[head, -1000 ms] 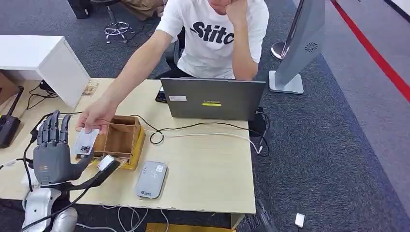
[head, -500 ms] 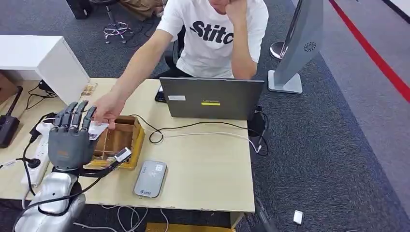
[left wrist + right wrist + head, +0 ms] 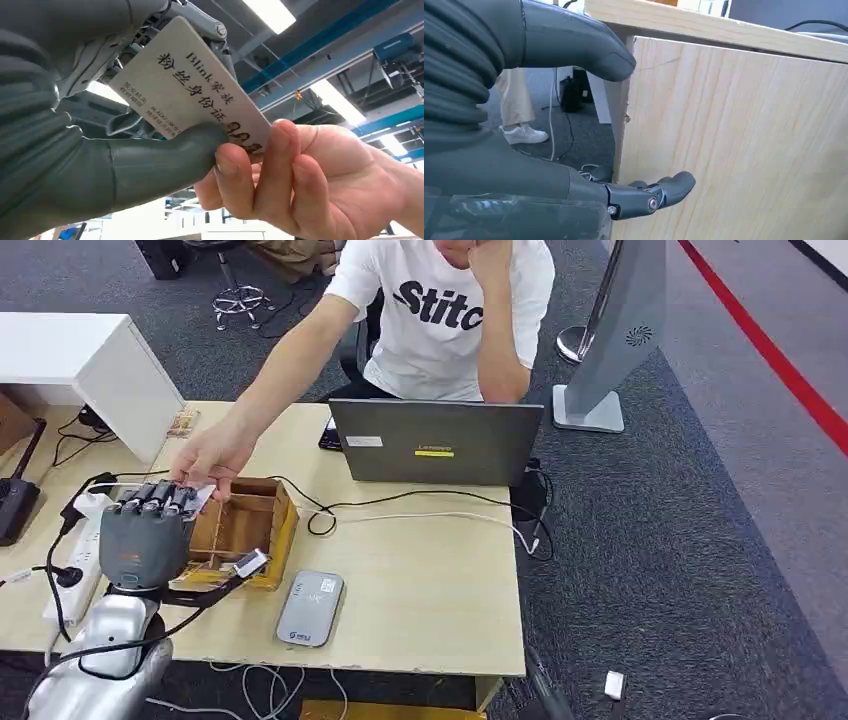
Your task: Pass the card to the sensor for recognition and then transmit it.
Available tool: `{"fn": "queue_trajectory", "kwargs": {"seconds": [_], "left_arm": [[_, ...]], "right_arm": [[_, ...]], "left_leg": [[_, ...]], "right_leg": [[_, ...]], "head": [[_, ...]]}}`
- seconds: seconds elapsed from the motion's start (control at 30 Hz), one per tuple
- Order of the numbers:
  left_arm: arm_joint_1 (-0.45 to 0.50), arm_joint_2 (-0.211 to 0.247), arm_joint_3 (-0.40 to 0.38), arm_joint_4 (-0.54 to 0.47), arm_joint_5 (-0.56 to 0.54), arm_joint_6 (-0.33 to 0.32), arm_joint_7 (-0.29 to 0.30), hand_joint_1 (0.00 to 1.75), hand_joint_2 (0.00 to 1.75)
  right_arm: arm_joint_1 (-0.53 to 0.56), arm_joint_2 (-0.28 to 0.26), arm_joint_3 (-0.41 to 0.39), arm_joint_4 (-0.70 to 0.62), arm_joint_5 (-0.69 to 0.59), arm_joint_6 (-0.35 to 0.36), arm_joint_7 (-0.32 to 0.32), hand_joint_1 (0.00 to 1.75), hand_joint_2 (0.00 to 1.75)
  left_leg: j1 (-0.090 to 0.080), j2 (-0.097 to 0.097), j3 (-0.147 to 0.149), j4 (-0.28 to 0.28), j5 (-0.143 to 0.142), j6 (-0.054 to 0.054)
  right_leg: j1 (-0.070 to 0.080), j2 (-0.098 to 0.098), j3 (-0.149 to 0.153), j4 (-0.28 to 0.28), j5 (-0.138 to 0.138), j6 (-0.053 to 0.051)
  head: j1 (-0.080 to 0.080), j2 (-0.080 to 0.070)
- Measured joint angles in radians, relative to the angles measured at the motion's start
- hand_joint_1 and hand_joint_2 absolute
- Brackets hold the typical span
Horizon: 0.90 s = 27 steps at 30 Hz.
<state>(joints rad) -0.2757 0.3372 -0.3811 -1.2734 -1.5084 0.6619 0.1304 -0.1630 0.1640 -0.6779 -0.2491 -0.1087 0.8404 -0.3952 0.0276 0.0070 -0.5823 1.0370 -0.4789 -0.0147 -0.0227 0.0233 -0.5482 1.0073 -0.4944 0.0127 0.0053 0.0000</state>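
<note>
Left hand point(image 3: 145, 535): lower left of the head view, fingers and thumb clamped on the pale printed plastic card point(image 3: 187, 90).
Card: above the open wooden compartment box point(image 3: 245, 530), its far edge pinched by the person's hand point(image 3: 205, 458) too.
Right hand point(image 3: 574, 150): beside a light wooden panel point(image 3: 734, 140), fingers loosely apart, grasping nothing.
Grey flat sensor pad point(image 3: 311, 608): bottom centre of the pale wooden table point(image 3: 430, 580), just right of the box.

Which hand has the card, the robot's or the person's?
Both: the left robot hand presses its thumb on the card, while the person's hand pinches its end.
</note>
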Motion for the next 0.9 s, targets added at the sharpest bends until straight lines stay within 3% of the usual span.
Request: {"fn": "queue_trajectory", "kwargs": {"seconds": [0.13, 0.33, 0.53, 0.9], "left_arm": [[0.036, -0.018, 0.007, -0.005, 0.000, 0.001, -0.079, 1.75, 1.75], [0.193, -0.112, 0.035, -0.116, 0.000, 0.003, -0.252, 1.75, 1.75], [0.290, -0.174, 0.022, -0.152, 0.000, 0.003, -0.267, 1.75, 1.75], [0.325, -0.197, -0.039, -0.116, 0.000, -0.011, -0.251, 1.75, 1.75]], "right_arm": [[0.001, 0.000, 0.006, 0.000, -0.011, 0.000, -0.006, 0.00, 1.75], [0.006, 0.000, 0.013, 0.003, -0.046, 0.001, -0.024, 0.00, 1.75], [0.007, 0.000, 0.016, 0.003, -0.071, 0.002, -0.029, 0.00, 1.75], [0.008, 0.000, 0.020, 0.003, -0.082, 0.003, -0.034, 0.00, 1.75]], "left_leg": [[0.000, 0.000, 0.000, 0.000, 0.000, 0.000], [-0.001, 0.000, -0.003, 0.000, 0.000, 0.001], [-0.001, -0.001, -0.004, 0.000, 0.000, 0.001], [-0.001, -0.001, -0.005, 0.000, 0.001, 0.002]], "right_leg": [[0.000, 0.000, 0.000, 0.000, 0.000, 0.000], [0.000, 0.000, -0.003, -0.001, 0.000, 0.000], [0.000, -0.002, -0.003, -0.001, 0.000, 0.000], [0.000, -0.002, -0.003, -0.001, 0.000, 0.001]], "head": [[0.000, 0.000], [0.000, 0.000], [0.000, 0.000], [0.000, 0.000]]}}
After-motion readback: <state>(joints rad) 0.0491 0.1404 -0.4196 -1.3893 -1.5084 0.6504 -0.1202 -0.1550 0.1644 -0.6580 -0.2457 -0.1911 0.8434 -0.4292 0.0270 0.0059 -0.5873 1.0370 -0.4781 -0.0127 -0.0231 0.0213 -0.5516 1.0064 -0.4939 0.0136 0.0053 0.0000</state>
